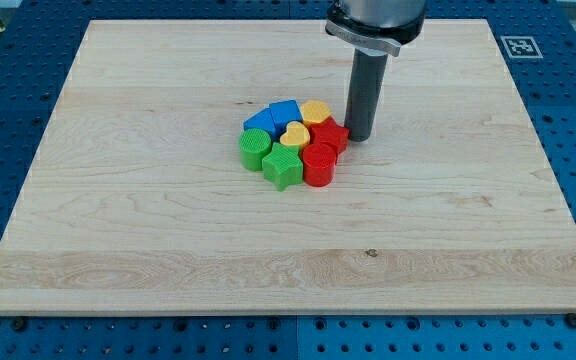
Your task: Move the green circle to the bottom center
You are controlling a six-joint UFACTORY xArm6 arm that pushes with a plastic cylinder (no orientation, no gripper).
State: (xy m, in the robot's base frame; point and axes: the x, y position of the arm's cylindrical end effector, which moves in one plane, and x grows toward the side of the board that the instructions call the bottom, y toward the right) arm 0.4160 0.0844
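1. Camera view: my tip (358,137) rests on the wooden board (168,240); a bare rod, it grasps nothing.
2. Just to the tip's left sits a red block (330,134), touching or nearly touching it.
3. The green circle (255,148) lies further left of the tip, at the cluster's far left edge, apart from it.
4. Between them: a yellow heart (294,135), another yellow block (315,110), blue blocks (273,115), a green star-like block (282,167) and a red cylinder (319,165).
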